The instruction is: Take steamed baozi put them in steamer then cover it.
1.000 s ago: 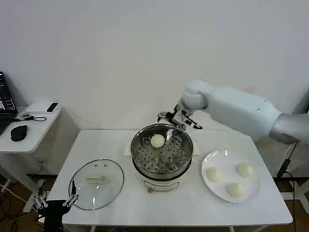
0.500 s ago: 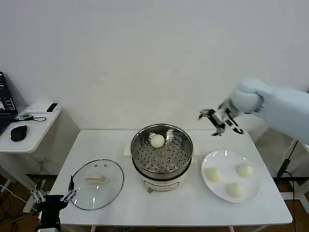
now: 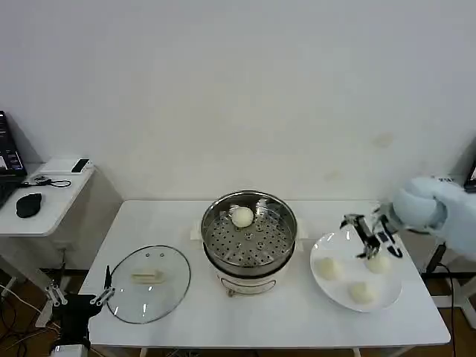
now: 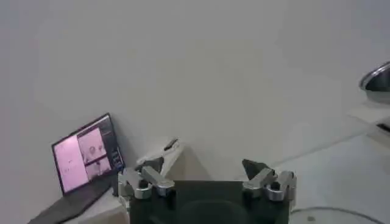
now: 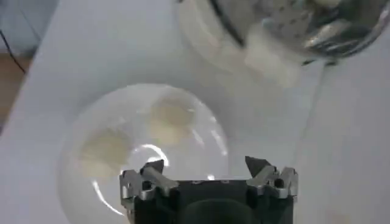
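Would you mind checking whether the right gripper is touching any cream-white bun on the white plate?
Apart: in the right wrist view, the open right gripper hovers above the plate, fingertips clear of the buns.

White table (image 3: 186, 223) standing against a plain white wall (image 3: 223, 89). White plate (image 3: 335, 286) lying on the table's right part. Smaller white side table (image 3: 44, 197) sitting off to the left, apart from the main one. Black computer mouse (image 3: 29, 204) resting on it, with a small white box (image 3: 65, 165) and a loose cable (image 3: 46, 181) lying near its back edge. Open laptop (image 4: 82, 161) standing at the far left, screen glowing pinkish. Cables trailing on the floor (image 3: 15, 312) below.
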